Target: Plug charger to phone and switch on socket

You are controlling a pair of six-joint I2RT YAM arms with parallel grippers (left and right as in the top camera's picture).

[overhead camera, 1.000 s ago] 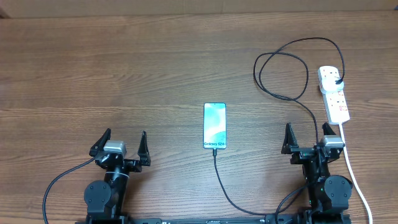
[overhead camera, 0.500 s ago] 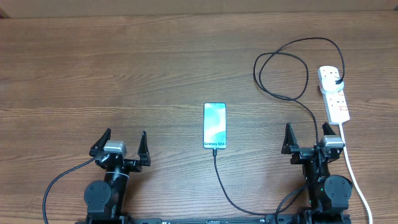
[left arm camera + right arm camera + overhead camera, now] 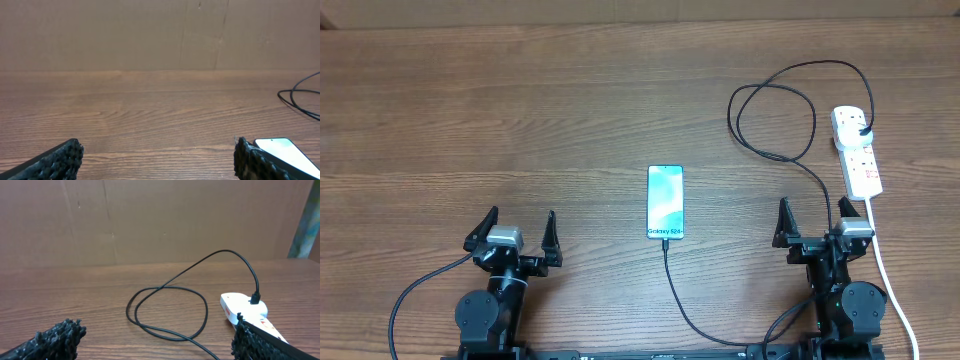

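Two grippers are seen at the near edge of the table (image 3: 520,120) from overhead: left gripper (image 3: 517,222) at 7 o'clock, right gripper (image 3: 813,215) at 5 o'clock. Both sets of jaws are spread wide, with nothing held or touched.

The phone (image 3: 665,202) is laid flat near table centre, between the two arms, screen up and lit, long axis running 6 to 12. The charger (image 3: 667,260) cable is met at the phone's 6 o'clock end. Whether the tip is fully seated cannot be told. From there the cable is run toward 5 o'clock, past the right arm, then up into loose loops at 2 o'clock.

The socket (image 3: 860,160) is placed at 3 o'clock, just beyond the right gripper. The white adapter (image 3: 863,130) is plugged into its far outlet. The switch state cannot be read. A thick white cord (image 3: 885,265) is trailed from its near end toward 5 o'clock.

View differences:
- Left wrist: only a phone corner is caught at 4 o'clock beside the right finger (image 3: 255,162), plus a cable bend at 3 o'clock. The socket is out of frame.
- Right wrist: the loops, the socket end and the adapter are shown. The phone is out of frame.
- Both wrist views: a brown cardboard wall (image 3: 150,220) is shown behind the table's 12 o'clock edge. Only a thin strip of it is seen from overhead.
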